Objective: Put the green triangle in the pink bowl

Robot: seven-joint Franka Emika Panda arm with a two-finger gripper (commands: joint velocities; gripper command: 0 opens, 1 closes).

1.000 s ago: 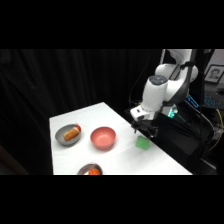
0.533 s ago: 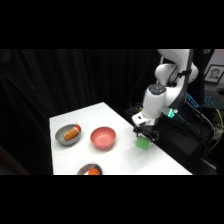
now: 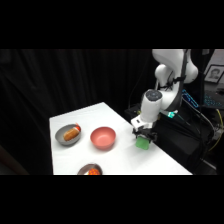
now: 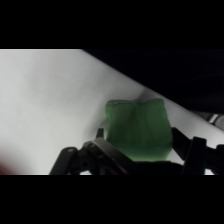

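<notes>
Down from 1 second ago, our gripper [image 3: 142, 139] straddles the green triangle [image 4: 137, 131] right of the pink bowl [image 3: 103, 138], grip unconfirmed.

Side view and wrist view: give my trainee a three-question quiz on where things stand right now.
1. True or false: the green triangle already lies in the pink bowl.
2. What sits right over the triangle? A) a grey bowl B) the gripper C) a hand
3. How many bowls hold orange items?

Key: 1 false, it is on the table beside the bowl; 2 B; 3 two, one cut off by the picture's lower edge.
</notes>
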